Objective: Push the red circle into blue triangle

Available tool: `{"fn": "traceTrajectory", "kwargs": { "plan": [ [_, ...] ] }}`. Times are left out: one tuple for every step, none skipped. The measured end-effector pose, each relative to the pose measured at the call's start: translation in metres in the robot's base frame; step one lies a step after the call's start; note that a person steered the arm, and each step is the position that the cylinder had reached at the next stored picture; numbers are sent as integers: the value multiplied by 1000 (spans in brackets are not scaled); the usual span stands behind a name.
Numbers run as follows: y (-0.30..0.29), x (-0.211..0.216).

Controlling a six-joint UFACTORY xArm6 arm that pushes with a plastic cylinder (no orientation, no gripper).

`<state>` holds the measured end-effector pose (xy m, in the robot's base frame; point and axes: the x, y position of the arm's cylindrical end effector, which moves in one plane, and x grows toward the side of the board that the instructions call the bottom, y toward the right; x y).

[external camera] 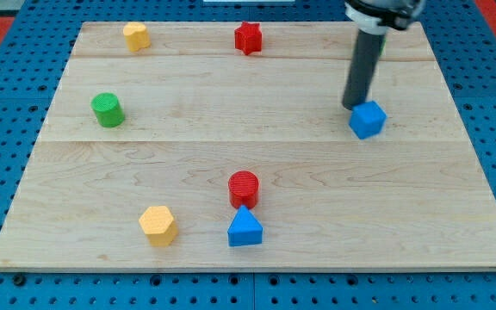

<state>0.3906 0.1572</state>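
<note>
**Near the desk's bottom centre, red circle already meets the triangle**

Low on the desk (76, 224), just left of centre, you find the red circle (244, 188) sitting directly above the blue triangle (245, 228); their edges appear to touch, or nearly so, and you cannot be sure which. My tip (352, 105) is well apart from both, up at the view's right, resting against the upper-left of the blue cube (368, 119). You have no jaws to report: the arm ends in a plain rod, so nothing spreads or pinches.

Judge the circle as a light, rigid little cylinder on smooth wood. It should slide easily and may roll off a glancing contact, since its wall is curved. You cannot hold it; meet it instead at the middle of its far side, the side toward the view's top, and press straight down the view. An off-centre touch would likely send it past the triangle toward the orange hexagon (158, 225).
</note>
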Motion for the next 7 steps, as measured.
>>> {"fn": "traceTrajectory", "kwargs": {
  "plan": [
    [-39, 2],
    [-88, 13],
    [-100, 17],
    [-102, 19],
    [-102, 21],
    [-102, 25],
    [-136, 64]
  ]
}}
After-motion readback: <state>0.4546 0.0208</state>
